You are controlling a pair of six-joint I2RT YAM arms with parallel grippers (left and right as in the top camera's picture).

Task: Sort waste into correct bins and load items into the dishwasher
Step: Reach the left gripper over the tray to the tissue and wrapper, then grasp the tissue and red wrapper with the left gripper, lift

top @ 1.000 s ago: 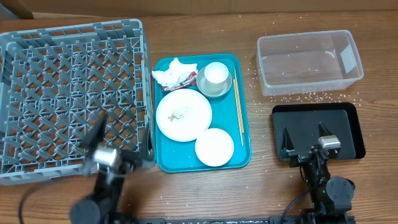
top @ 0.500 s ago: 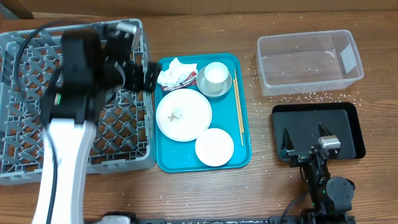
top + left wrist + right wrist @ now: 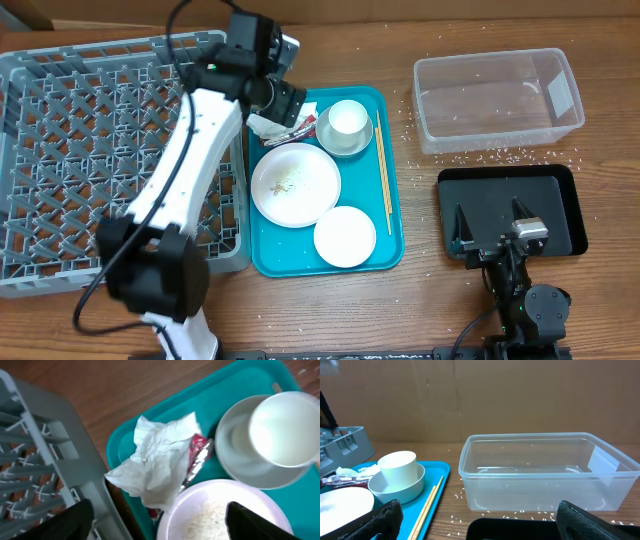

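Your crumpled napkin (image 3: pixel 160 457) lies in the far left corner of the teal tray (image 3: pixel 275 250), just beside the wall of the grey dish rack (image 3: pixel 110 150). In the left wrist view its long axis runs slantwise, from a low flap near the rack up to a peak toward the tray's corner. The red wrapper (image 3: pixel 199 452) lies against the napkin's bowl-side edge. It is a narrow strip whose silvery end points at the rim of the bowl (image 3: pixel 235 460), and its lower end runs in beside the edge of the large plate (image 3: pixel 225 510). The cup (image 3: pixel 347 117) stands upright in the bowl, mouth up. Rice grains (image 3: pixel 205 515) sit on the large plate, and the small plate (image 3: pixel 345 236) lies toward the front of the same tray. The chopsticks (image 3: pixel 384 175) lie along the tray's right side, their length running front to back.

Your left gripper (image 3: pixel 160 522) hangs over that corner with its fingers spread wide, one on the rack side of the napkin and one over the large plate. Nothing is pinched between them; whether a fingertip touches the paper, you cannot tell.

Your right gripper (image 3: pixel 488 228) sits over the black tray (image 3: pixel 560 190), fingers fully apart and empty. The clear tub (image 3: pixel 497 98) stands just behind that tray, its long side running left to right, with more rice scattered on the table (image 3: pixel 420 300) around it.
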